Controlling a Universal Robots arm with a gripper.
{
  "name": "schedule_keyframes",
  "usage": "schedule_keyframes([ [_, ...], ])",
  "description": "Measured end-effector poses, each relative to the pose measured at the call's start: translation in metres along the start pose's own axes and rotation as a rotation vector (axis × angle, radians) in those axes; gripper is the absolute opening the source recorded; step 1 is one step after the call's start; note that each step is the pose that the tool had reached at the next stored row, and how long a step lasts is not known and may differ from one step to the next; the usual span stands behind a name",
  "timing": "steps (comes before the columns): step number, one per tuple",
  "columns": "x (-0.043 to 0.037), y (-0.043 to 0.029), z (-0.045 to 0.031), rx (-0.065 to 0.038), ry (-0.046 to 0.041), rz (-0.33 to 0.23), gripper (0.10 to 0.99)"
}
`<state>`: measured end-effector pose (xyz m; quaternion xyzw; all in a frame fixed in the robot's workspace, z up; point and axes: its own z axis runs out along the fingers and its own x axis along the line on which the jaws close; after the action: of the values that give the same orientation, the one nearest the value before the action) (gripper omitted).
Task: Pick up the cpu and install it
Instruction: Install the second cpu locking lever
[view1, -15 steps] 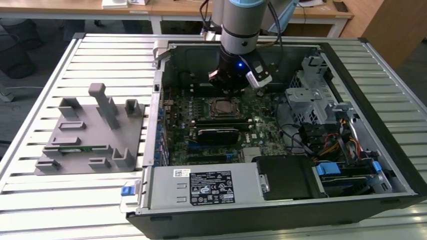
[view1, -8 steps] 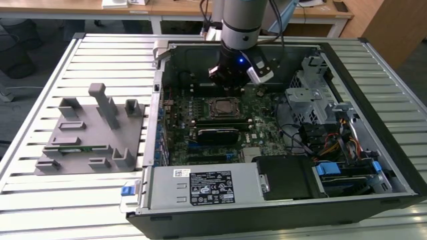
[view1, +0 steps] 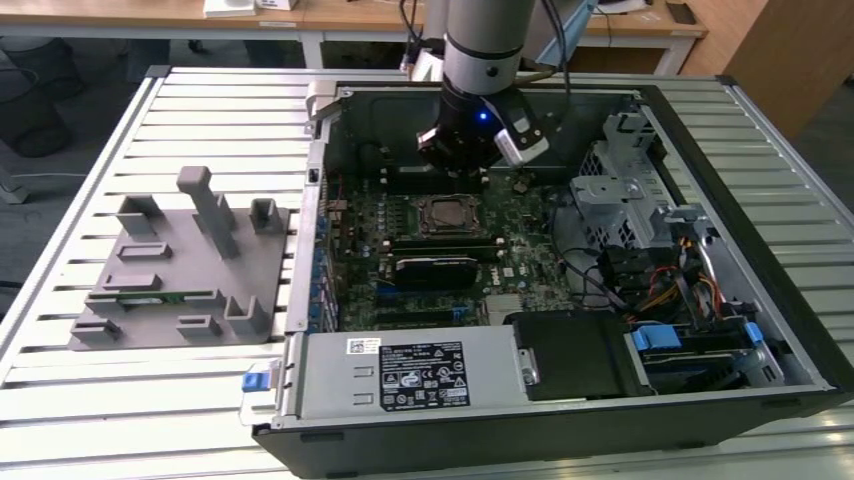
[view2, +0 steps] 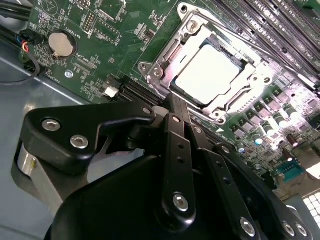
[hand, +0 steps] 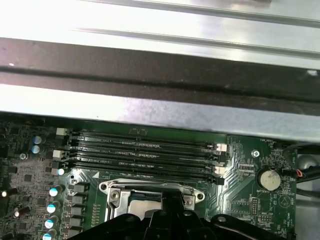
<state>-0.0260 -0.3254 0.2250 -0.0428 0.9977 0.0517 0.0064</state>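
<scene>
The cpu (view2: 207, 75), a silvery-white square chip, lies flat inside the metal socket frame (view2: 156, 70) on the green motherboard (view1: 514, 225); in the exterior view the cpu (view1: 445, 213) sits mid-board. My gripper (view2: 174, 102) hangs just above the board beside the socket, apart from the chip, its black fingers drawn together and shut on nothing. From outside, the gripper (view1: 457, 176) hovers over the far side of the socket inside the open computer case (view1: 747, 120). The first wrist view has the socket frame (hand: 150, 189) partly hidden behind the gripper (hand: 167, 210).
Several black memory slots (hand: 142, 150) run beside the socket, with a coin battery (hand: 266, 177) nearby. A drive cage (view1: 621, 190), loose cables (view1: 667, 290) and the power supply (view1: 414, 375) crowd the case. On the exterior view's left, a grey fixture rack (view1: 180, 265) holds a green stick.
</scene>
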Motion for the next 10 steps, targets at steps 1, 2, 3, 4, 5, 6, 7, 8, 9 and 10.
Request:
schedule_keyframes([
  [1,0.0000,-0.0001,-0.0002,0.000,0.0002,0.000,0.106],
  [2,-0.0001,-0.0002,-0.0003,0.000,0.0006,0.000,0.106],
  [3,0.0000,-0.0009,-0.0004,0.000,0.0010,0.000,0.106],
  [4,0.0001,-0.0020,-0.0006,0.000,0.0011,0.000,0.106],
  [5,0.0003,-0.0034,-0.0007,0.000,0.0012,0.000,0.106],
  [6,0.0004,-0.0052,-0.0009,0.000,0.0011,0.000,0.106],
  [7,0.0006,-0.0073,-0.0010,0.000,0.0011,0.000,0.106],
  [8,0.0007,-0.0090,-0.0013,0.000,0.0011,0.000,0.106],
  [9,0.0009,-0.0106,-0.0014,0.000,0.0011,0.000,0.106],
  [10,0.0010,-0.0122,-0.0016,0.000,0.0011,0.000,0.106],
])
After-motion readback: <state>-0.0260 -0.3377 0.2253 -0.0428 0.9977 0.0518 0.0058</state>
